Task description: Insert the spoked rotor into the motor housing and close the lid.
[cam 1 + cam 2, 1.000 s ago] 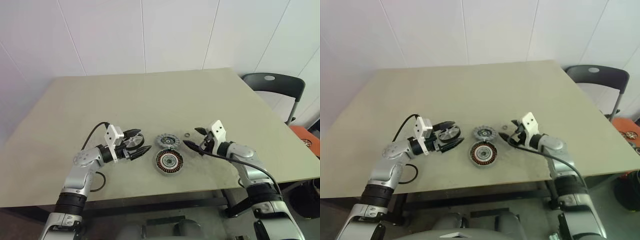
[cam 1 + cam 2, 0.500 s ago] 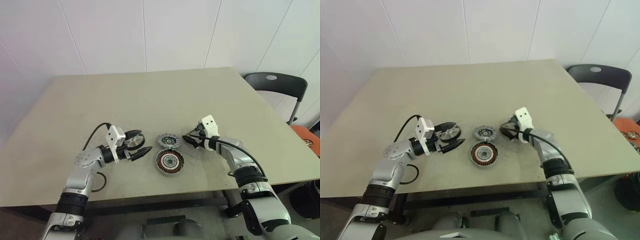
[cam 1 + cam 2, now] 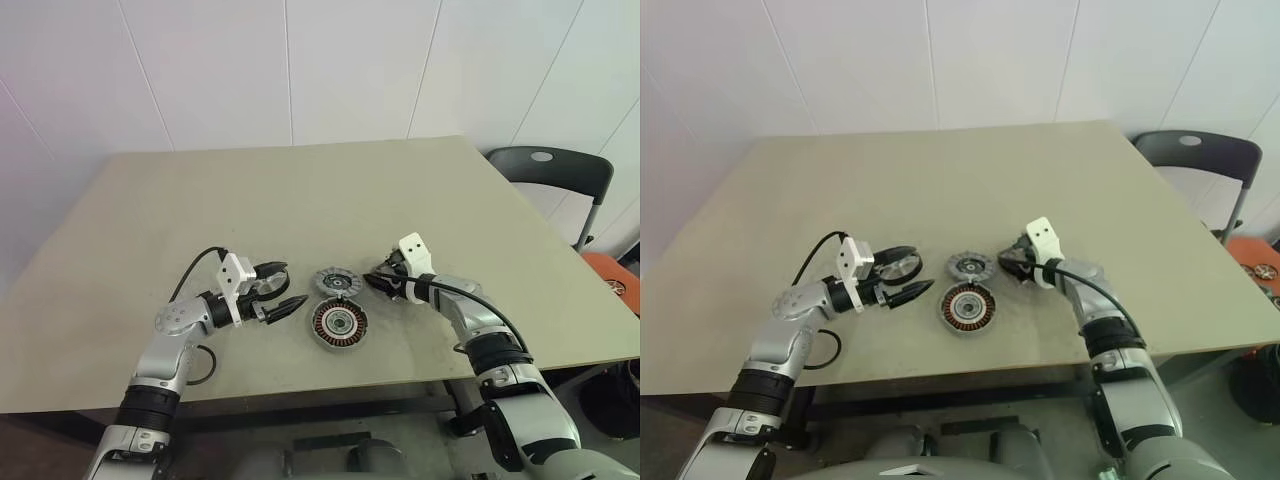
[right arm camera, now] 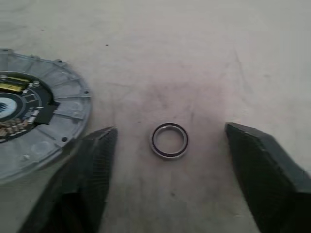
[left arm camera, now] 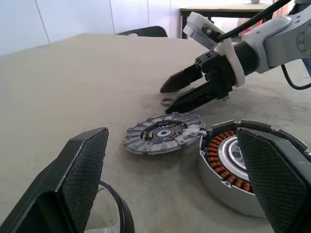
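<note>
Beige surface (image 3: 300, 190); three parts clustered near the front edge, centre; motor housing (image 3: 338, 322) lies flat with copper windings up, nearest the front; lid (image 3: 335, 281) sits just behind it, almost touching, lying flat and showing a small circuit board in the left wrist view; spoked rotor (image 3: 265, 287) lies flat on the surface, left of the lid and housing, apart from both.

Left gripper (image 3: 279, 287) is level, pointing toward the housing, jaws spread wide above the rotor; can't tell if the fingers touch it; not clamped.

Right gripper (image 3: 376, 281) is tilted down at the surface just right of the lid, fingers (image 4: 95, 160) partly apart with a small metal washer ring (image 4: 169, 140) lying flat on the surface between them; neither finger touches the ring; nothing held; tips are low, close to the surface, and the nearer finger sits just beside the lid's rim without contact.

Dark chair (image 3: 550, 170) stands past the surface's right corner; white panelled wall (image 3: 300, 70) behind.
</note>
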